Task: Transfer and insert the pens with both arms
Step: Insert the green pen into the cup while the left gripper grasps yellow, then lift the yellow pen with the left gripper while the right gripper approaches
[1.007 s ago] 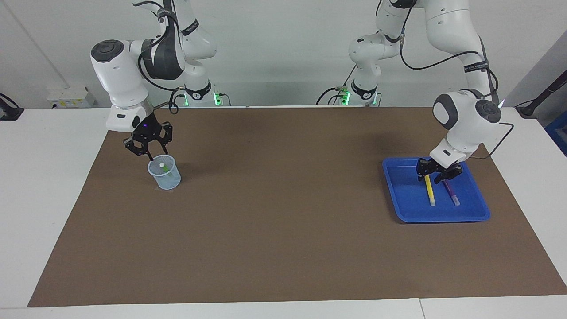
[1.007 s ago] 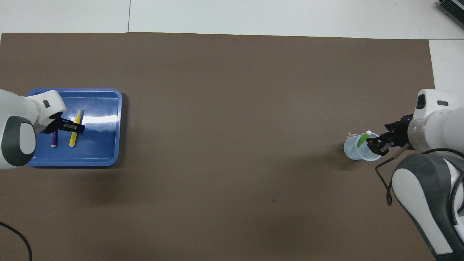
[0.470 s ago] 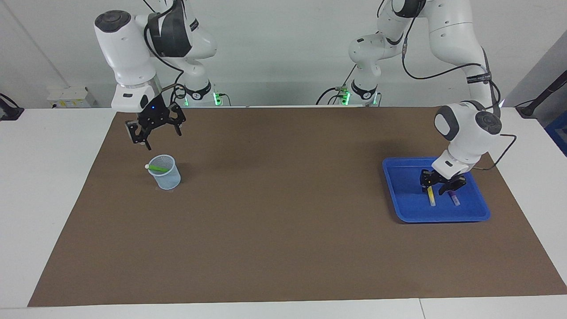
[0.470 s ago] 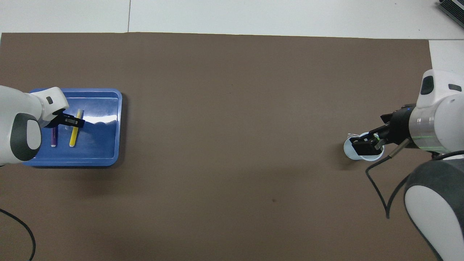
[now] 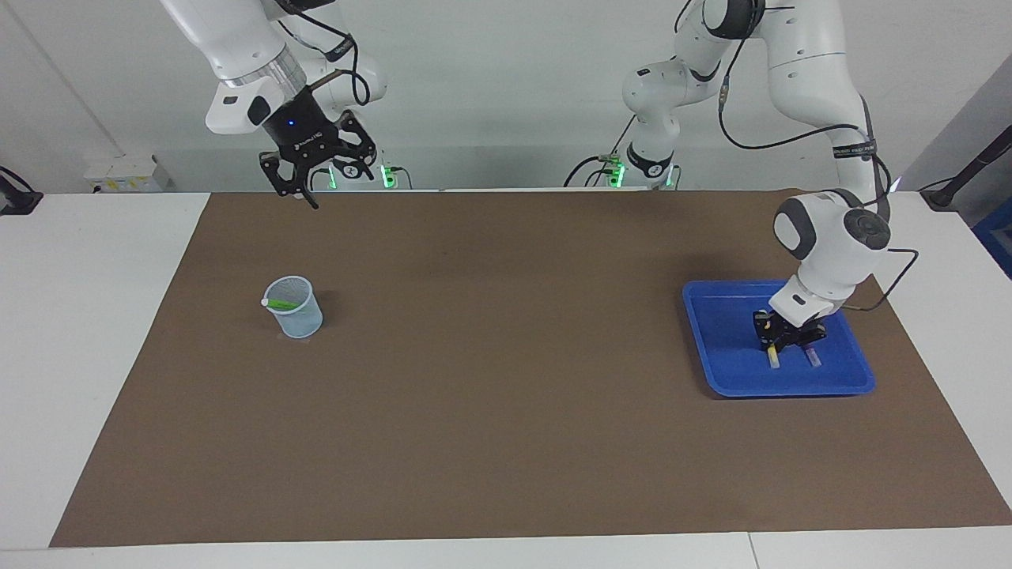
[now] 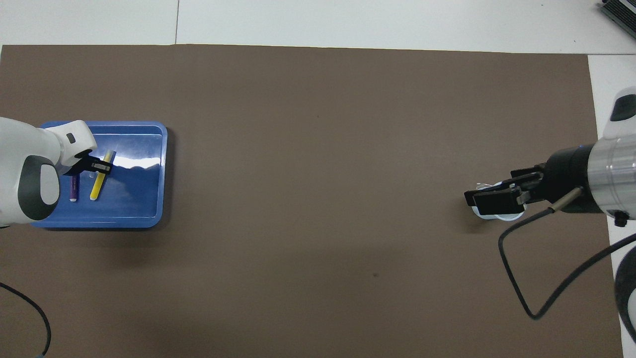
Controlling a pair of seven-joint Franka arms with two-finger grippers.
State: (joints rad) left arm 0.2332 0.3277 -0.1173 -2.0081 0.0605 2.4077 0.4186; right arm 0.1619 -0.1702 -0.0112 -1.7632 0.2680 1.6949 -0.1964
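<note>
Brown mat [image 5: 506, 442]; left end effector [image 5: 773, 341] clamped around yellow pen [image 6: 97, 183], lengthwise toward robots.

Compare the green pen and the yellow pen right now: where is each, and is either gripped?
The green pen leans in the light-blue cup at the right arm's end; the yellow pen lies flat in the blue tray at the left arm's end. The green pen is free, the open right gripper raised well above it; the left gripper is shut on the yellow pen. Both are slim with whitish tips.
</note>
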